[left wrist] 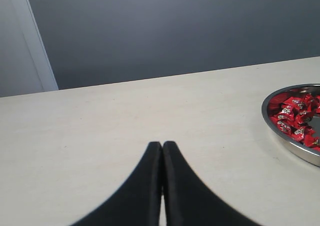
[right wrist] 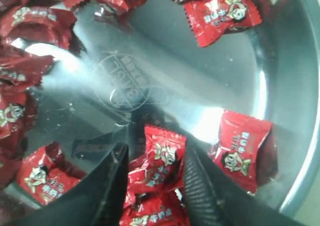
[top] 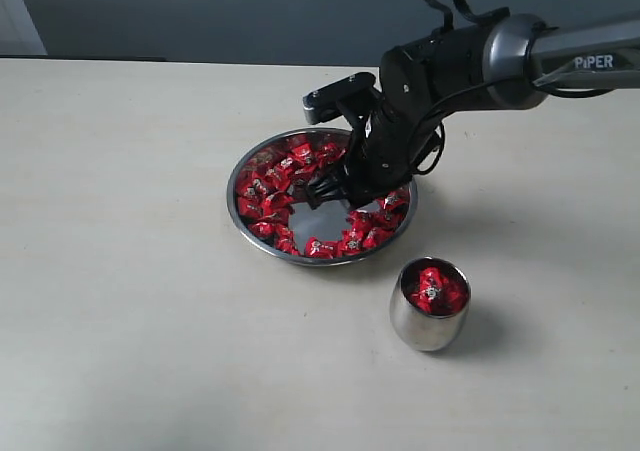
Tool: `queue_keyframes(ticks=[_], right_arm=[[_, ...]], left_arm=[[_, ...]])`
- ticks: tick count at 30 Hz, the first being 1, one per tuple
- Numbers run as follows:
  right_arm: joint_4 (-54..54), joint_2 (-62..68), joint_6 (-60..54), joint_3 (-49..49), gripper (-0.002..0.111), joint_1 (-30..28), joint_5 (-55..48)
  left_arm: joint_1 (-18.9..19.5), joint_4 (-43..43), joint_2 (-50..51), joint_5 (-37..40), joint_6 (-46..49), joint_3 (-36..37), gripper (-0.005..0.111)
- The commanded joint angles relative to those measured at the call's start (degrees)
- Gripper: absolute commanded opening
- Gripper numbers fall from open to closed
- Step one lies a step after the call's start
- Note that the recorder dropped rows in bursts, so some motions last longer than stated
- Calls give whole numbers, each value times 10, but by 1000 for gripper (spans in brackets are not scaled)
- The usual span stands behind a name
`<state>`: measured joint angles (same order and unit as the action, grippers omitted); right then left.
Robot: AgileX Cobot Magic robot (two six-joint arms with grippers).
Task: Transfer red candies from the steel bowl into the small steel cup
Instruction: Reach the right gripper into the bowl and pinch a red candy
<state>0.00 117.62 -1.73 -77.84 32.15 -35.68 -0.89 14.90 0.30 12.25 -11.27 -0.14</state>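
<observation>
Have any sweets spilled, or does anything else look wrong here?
Nothing stands out. The red candies all lie in the steel bowl or the small steel cup, which stands upright; none show on the table.

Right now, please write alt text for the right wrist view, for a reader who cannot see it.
The black right gripper straddles one red foil-wrapped candy inside a wide shiny steel bowl; more red candies lie around its flat bottom.
</observation>
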Motion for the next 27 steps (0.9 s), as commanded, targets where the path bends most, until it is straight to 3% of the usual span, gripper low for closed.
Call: queue_keyframes(ticks=[1,22,24,25,27], right_arm=[[5,15,2,-3,37,-4,-4],[0,32,-1,-3,36,-4,8],[0,32,-1,-3,26,-4,25],[0,32,-1,-3,13,-4,30],[0,31,-1,-3,-1,-4,34]], left_arm=[[-4,-2,-3,-3,-2,1,0],[-4,-2,-3,-3,-2,1,0],[-4,-2,-3,-3,-2,1,0],[-4,-2,-3,-3,-2,1,0],[-4,-2,-3,-3,-2,1,0]])
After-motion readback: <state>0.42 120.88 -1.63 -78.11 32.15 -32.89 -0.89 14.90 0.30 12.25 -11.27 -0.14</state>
